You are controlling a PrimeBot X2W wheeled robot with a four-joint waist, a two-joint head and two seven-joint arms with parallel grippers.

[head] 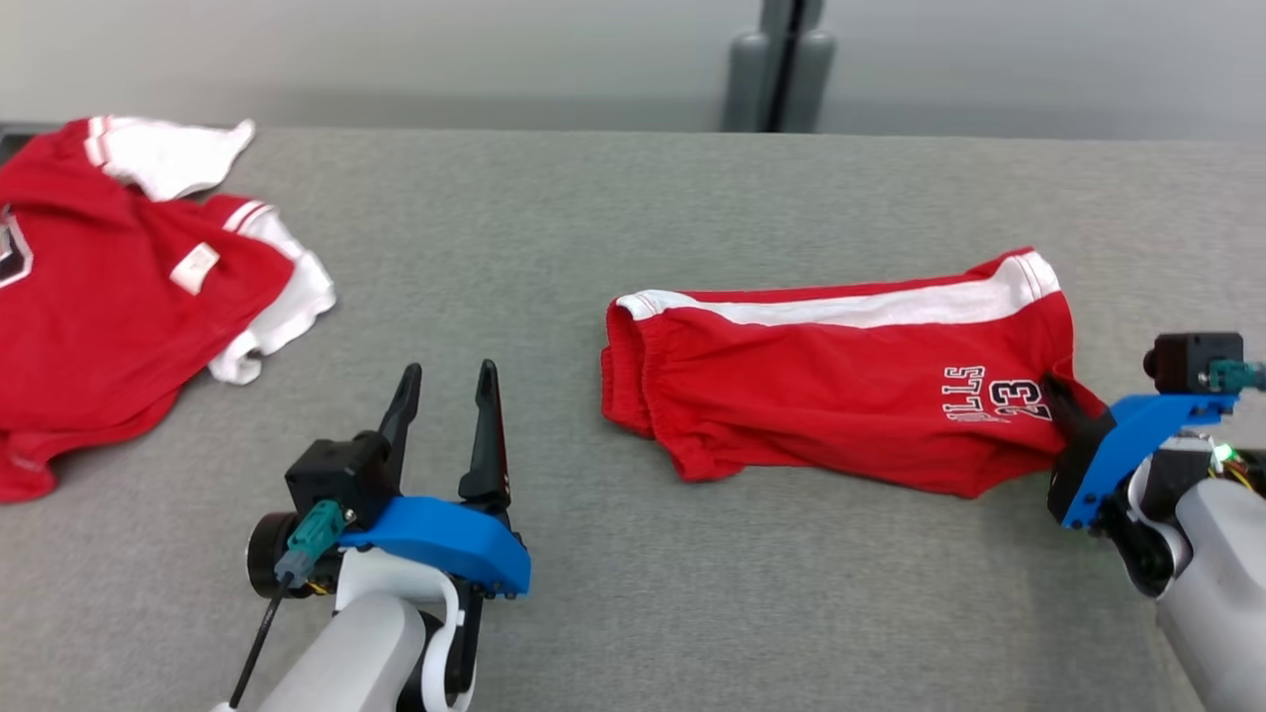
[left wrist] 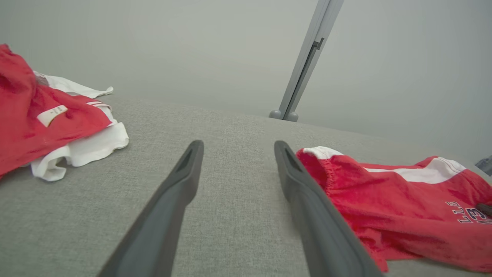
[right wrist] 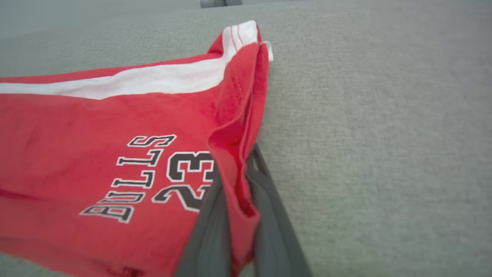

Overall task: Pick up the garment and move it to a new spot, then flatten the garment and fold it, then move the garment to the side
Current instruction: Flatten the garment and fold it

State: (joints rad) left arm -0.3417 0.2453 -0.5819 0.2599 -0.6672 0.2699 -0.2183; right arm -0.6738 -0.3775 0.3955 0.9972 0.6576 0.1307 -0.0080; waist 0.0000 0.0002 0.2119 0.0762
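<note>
- Grey table [head: 692, 218]: wide, covered with cloth, carrying both garments.
- Red shirt [head: 109, 297] with white sleeves: crumpled at the far left of the table, partly cut by the edge of the head view, well apart from the shorts.
- Red shorts [head: 821, 396] with a white side stripe: on the table, right of centre, stretched from left to right. Gathered waistband at the left end, leg hem at the right end. A little wrinkled, mostly flat on the cloth.
- Grey post [head: 781, 64]: upright, behind the far edge of the table.
- Left gripper [head: 450, 374]: low over the table between shirt and shorts, touching neither. Fingers spread apart, nothing between them. In the left wrist view, right finger just beside the waistband.
- Right gripper [head: 1056, 391]: at the right end of the shorts, fingers closed on a fold of the red hem. In the right wrist view, cloth pinched between both fingers, the fold standing up a little from the table.
- Print "BULLS 23" [head: 994, 396]: on the shorts, just beside the pinched fold.
- White label [head: 194, 267]: on the shirt, facing up.
</note>
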